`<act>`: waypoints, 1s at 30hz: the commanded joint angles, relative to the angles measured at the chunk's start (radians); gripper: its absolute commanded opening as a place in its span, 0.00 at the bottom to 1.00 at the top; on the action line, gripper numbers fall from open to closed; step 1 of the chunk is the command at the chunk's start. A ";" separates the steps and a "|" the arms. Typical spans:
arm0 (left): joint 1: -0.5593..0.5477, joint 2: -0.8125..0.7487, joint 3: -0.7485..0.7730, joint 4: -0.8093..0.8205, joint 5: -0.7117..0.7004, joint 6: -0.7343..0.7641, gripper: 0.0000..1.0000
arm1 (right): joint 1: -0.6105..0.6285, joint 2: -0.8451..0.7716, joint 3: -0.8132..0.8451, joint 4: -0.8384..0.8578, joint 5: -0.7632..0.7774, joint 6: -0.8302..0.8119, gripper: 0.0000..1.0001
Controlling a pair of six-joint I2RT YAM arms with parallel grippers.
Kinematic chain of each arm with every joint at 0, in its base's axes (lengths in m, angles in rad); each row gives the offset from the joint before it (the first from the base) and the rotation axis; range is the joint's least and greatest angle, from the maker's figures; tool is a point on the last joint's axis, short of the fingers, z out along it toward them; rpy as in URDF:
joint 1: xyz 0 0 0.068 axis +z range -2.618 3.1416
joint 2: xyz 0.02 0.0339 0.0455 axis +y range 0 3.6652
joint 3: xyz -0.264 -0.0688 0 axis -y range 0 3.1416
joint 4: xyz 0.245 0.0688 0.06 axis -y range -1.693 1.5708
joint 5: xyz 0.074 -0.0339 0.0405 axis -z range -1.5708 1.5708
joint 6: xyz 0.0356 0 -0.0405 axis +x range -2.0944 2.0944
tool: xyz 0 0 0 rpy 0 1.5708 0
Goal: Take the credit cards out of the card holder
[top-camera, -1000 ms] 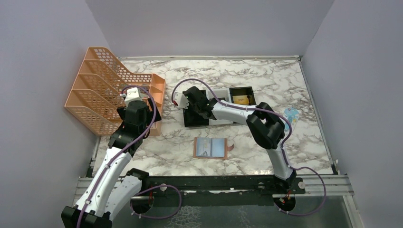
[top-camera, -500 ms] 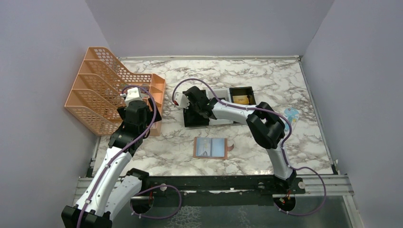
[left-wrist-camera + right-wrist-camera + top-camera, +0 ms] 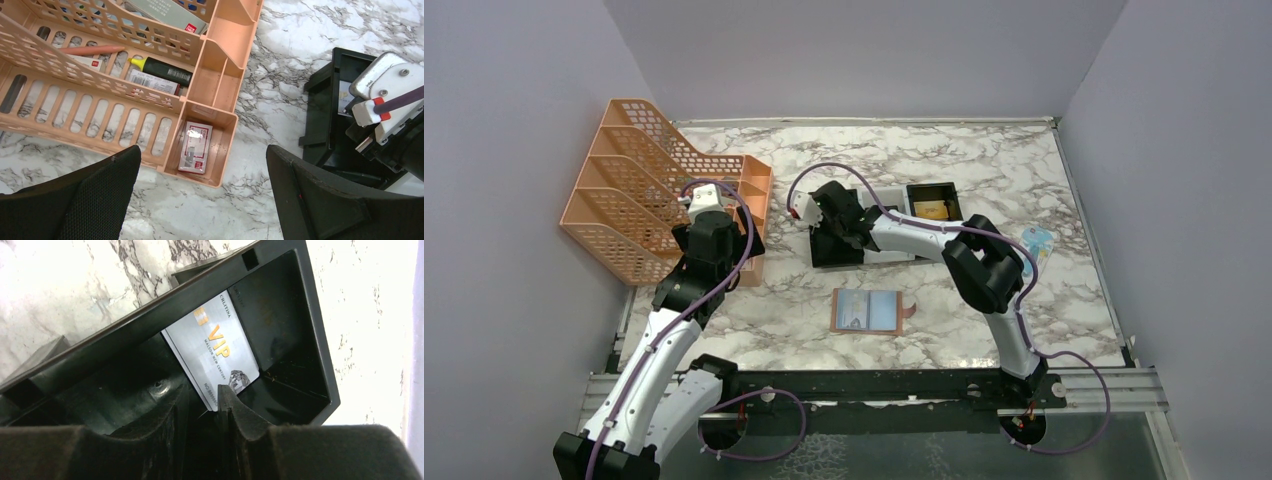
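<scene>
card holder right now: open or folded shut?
Open. The card holder lies spread flat on the table, light-blue lining up, snap tab sticking out at one side. Cards left inside: cannot tell.

On the bench (image 3: 984, 160), marbled white with grey veins and walled on three sides, four things, none touching. At the far left, hard against the wall: a peach mesh organiser (image 3: 624, 205). Just right of it, past a strip of bare marble, toward the back: a black tray (image 3: 834, 260). In front of the tray and well apart from it, lying flat and open: the tan card holder (image 3: 867, 311), pale-blue lining up. Near the right wall: a small light-blue packet (image 3: 1037, 243), too small to make out.
</scene>
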 commanded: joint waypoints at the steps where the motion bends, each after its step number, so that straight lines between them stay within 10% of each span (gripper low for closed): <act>1: 0.008 0.005 -0.009 0.020 0.026 0.012 0.99 | -0.003 -0.044 -0.008 0.080 0.004 0.111 0.29; 13: 0.008 0.011 -0.010 0.020 0.038 0.016 0.99 | -0.004 -0.164 -0.095 0.116 -0.073 0.501 0.12; 30: 0.011 0.066 0.002 0.031 0.211 0.039 0.99 | -0.012 -0.644 -0.736 0.423 -0.186 1.218 0.37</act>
